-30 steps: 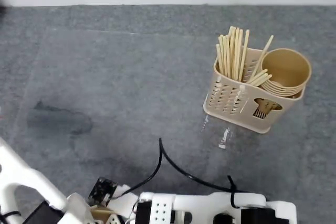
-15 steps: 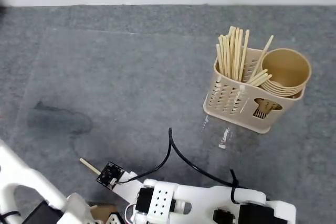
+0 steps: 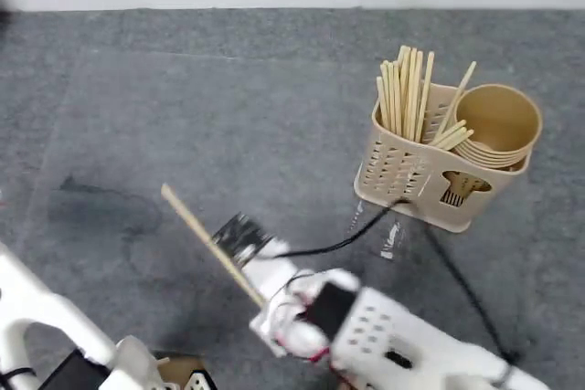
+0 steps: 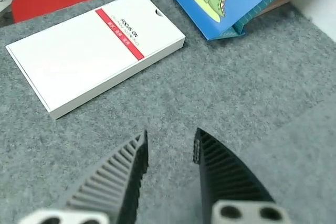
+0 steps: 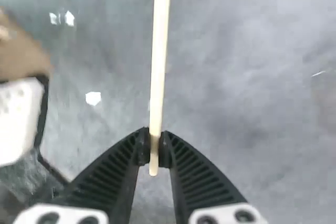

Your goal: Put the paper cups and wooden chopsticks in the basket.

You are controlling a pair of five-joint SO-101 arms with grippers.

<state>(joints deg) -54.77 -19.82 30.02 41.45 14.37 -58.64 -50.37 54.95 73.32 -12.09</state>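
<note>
Your right tool (image 5: 154,148) is clamped on one wooden chopstick (image 5: 159,51) near its end, the rest jutting out ahead, over the grey surface (image 3: 137,116), well apart from the basket (image 3: 402,180) w/ paper cups (image 3: 498,121). Left tool (image 4: 169,145): jaws apart, near a white box (image 4: 94,51).

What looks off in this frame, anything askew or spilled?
Nothing spilled. In the basket, a leaning chopstick tilts diagonally toward the cups while the bundle stands near upright. A dark smudge marks the mat. The right gripper pinches the held chopstick close to one end.
</note>
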